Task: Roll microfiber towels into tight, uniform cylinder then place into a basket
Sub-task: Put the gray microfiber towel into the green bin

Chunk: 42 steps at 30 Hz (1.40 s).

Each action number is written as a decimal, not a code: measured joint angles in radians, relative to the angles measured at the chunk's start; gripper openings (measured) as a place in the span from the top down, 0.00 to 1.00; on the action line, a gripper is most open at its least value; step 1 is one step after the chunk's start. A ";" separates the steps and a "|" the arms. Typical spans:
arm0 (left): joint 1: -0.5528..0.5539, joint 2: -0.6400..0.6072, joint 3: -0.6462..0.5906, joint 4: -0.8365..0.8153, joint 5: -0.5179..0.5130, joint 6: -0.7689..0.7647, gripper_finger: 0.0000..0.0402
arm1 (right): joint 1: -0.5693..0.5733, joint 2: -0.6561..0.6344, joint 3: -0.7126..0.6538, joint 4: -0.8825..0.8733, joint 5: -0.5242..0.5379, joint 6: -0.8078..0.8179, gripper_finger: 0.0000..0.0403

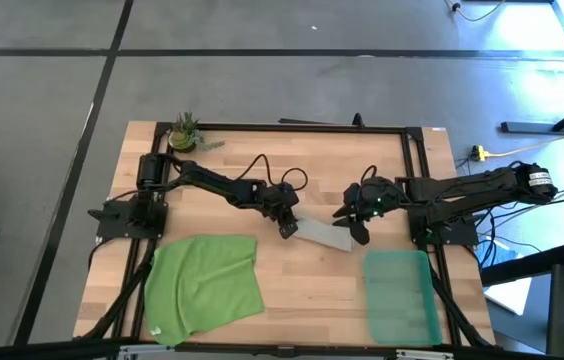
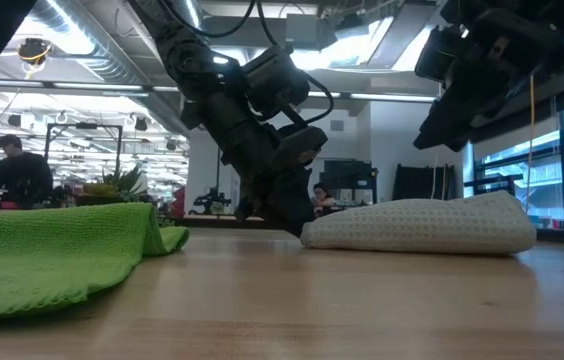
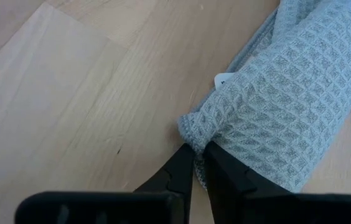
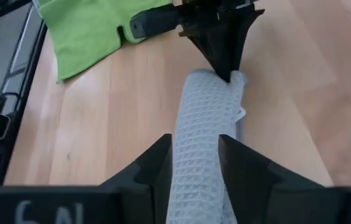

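Note:
The light grey towel (image 1: 322, 234), rolled into a flattish cylinder, lies along the middle of the table; its white tag (image 3: 222, 79) shows near its left end. My left gripper (image 3: 198, 149) is shut on that left end. My right gripper (image 4: 194, 163) hangs open over the roll's right end (image 2: 502, 205). In the right wrist view its fingers stand to either side of the roll, and in the low view they are above it. The green towel (image 1: 205, 285) lies spread flat at the near left. The teal basket (image 1: 400, 295) stands at the near right. My left gripper pinches a bunched corner (image 3: 191, 129) of the grey roll's left end between its two fingertips. The fingers slant down at it from the table's left. The roll rests on the table, not lifted.
A small potted plant (image 1: 184, 132) stands at the far left corner. A black frame (image 1: 417, 180) runs around the table's edges. Bare wood lies between the green towel and the basket. People sit in the room behind (image 2: 17, 170).

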 joint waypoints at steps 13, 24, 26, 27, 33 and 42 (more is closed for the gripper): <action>0.000 0.000 0.000 0.003 0.000 0.000 0.90 | 0.081 0.113 0.000 0.064 0.140 0.051 0.04; 0.000 0.000 0.000 0.004 0.000 0.000 0.90 | 0.104 0.305 0.000 0.180 0.132 0.066 0.02; 0.000 0.000 0.000 0.004 0.000 0.000 0.90 | 0.103 0.327 0.000 0.184 0.126 0.079 0.01; 0.000 0.000 0.000 0.004 0.000 0.000 0.90 | 0.103 0.337 0.000 0.192 0.125 0.077 0.01; 0.000 0.000 0.000 0.007 0.000 0.000 0.90 | 0.103 0.406 0.000 0.228 0.123 0.065 0.01; 0.000 0.000 0.000 0.009 0.000 0.000 0.90 | 0.103 0.510 0.003 0.284 0.131 0.047 0.01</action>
